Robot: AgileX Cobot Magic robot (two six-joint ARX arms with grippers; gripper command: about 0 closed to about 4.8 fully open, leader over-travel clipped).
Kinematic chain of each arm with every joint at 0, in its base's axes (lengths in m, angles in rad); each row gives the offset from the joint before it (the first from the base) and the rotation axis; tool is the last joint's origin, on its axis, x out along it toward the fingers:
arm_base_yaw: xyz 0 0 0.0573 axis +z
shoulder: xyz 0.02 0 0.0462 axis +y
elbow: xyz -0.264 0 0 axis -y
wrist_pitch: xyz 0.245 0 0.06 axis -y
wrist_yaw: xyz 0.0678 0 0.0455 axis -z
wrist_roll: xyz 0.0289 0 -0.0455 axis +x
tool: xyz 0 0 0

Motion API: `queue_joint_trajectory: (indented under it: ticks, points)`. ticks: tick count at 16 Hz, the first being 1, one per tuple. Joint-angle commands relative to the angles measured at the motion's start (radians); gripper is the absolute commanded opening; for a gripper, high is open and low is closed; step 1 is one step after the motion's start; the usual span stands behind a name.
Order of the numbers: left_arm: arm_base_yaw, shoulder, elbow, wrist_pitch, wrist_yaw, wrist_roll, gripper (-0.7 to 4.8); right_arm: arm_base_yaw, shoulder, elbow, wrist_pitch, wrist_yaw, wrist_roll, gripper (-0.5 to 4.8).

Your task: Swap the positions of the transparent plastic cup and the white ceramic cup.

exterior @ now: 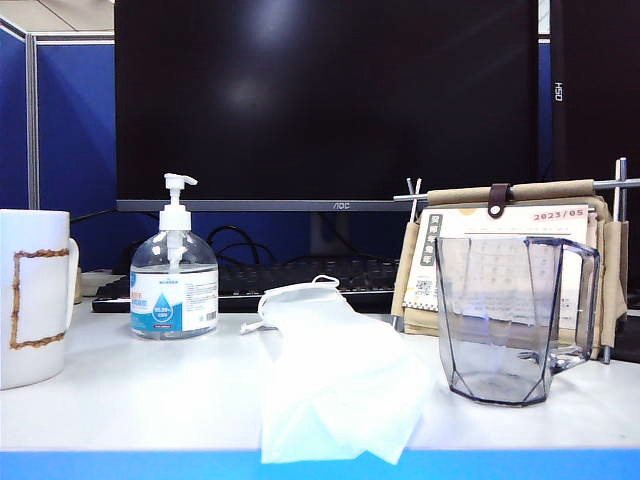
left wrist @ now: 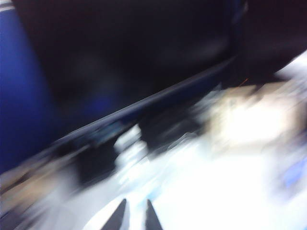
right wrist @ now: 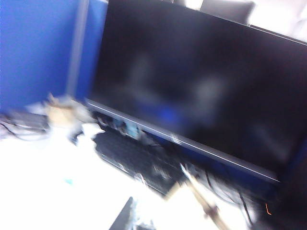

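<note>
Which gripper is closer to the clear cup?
Can't tell. Left gripper and right gripper show only in blurred wrist views; neither shows beside the cup in the exterior view.

The white desk [exterior: 130, 400] carries the white ceramic cup [exterior: 35, 295] at far left and a sanitizer bottle [exterior: 174, 275] beside it. A face mask [exterior: 335, 375] lies mid-desk. The transparent plastic cup [exterior: 510, 320] stands right, before a desk calendar [exterior: 505, 225]; a keyboard [exterior: 290, 282] lies behind.

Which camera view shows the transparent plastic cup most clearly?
The exterior view. There the transparent plastic cup stands sharp and whole on the right of the table, in front of a desk calendar. Both wrist views are heavily blurred; I cannot make out the cup in either.
</note>
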Motion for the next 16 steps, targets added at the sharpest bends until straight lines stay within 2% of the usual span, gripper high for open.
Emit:
queue_joint_trajectory:
  ticks: [1,2,3,4,5,6,7,8,10,11,13,15,16]
  points:
    - [-0.002,-0.002,-0.086,0.333,0.035,-0.135,0.49,-0.214,-0.095,0.02,-0.05,-0.253,0.059,-0.06]
    - [-0.003,-0.002,-0.116,0.394,0.061,-0.171,0.48,-0.338,-0.174,0.02,-0.04,-0.391,0.053,-0.06]
    - [-0.003,-0.001,-0.145,0.404,0.135,-0.202,0.48,-0.502,-0.319,0.02,0.008,-0.561,-0.022,-0.05]
    - [-0.003,-0.002,-0.171,0.399,0.165,-0.229,0.48,-0.578,-0.417,0.02,0.059,-0.657,-0.109,-0.05]
    - [-0.003,-0.002,-0.192,0.385,0.172,-0.233,0.48,-0.611,-0.481,0.02,0.09,-0.693,-0.164,-0.05]
    - [-0.003,-0.002,-0.235,0.382,0.175,-0.238,0.48,-0.631,-0.605,0.019,0.146,-0.706,-0.27,-0.06]
    - [-0.003,-0.002,-0.267,0.393,0.174,-0.237,0.48,-0.63,-0.695,0.019,0.155,-0.702,-0.29,-0.06]
    - [-0.002,-0.002,-0.299,0.4,0.168,-0.234,0.48,-0.629,-0.757,0.013,0.132,-0.675,-0.289,-0.06]
    - [-0.002,-0.002,-0.361,0.458,0.14,-0.281,0.48,-0.629,-0.819,-0.037,0.037,-0.565,-0.256,-0.06]
    - [-0.002,-0.002,-0.381,0.481,0.079,-0.319,0.48,-0.629,-0.813,-0.077,-0.015,-0.541,-0.227,-0.06]
    - [-0.002,-0.002,-0.414,0.502,0.047,-0.32,0.48,-0.629,-0.723,-0.188,-0.038,-0.55,-0.177,-0.06]
    - [-0.002,-0.002,-0.468,0.501,0.039,-0.32,0.48,-0.632,-0.567,-0.243,-0.038,-0.547,-0.17,-0.06]
    - [-0.002,-0.002,-0.518,0.505,0.022,-0.322,0.48,-0.632,-0.431,-0.241,-0.028,-0.513,-0.166,-0.06]
